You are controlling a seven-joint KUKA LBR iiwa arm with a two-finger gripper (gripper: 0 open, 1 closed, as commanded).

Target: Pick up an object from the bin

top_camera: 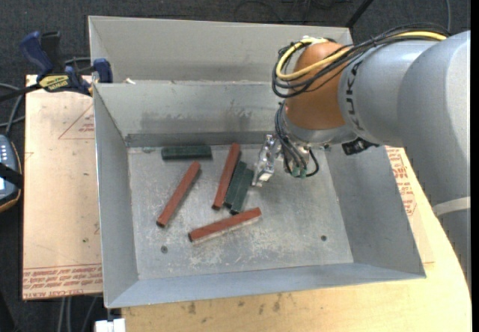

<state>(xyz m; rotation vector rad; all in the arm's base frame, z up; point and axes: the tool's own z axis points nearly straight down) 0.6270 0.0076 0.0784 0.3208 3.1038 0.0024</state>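
The claw hangs near the centre of the bin — open or closed, I cannot tell. At its seven o'clock a dark green bar lies against a red bar — a grab there might catch both, or slip.

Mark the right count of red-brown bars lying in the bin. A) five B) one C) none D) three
D: three red-brown bars lie on the floor of the bin, next to two dark green bars.
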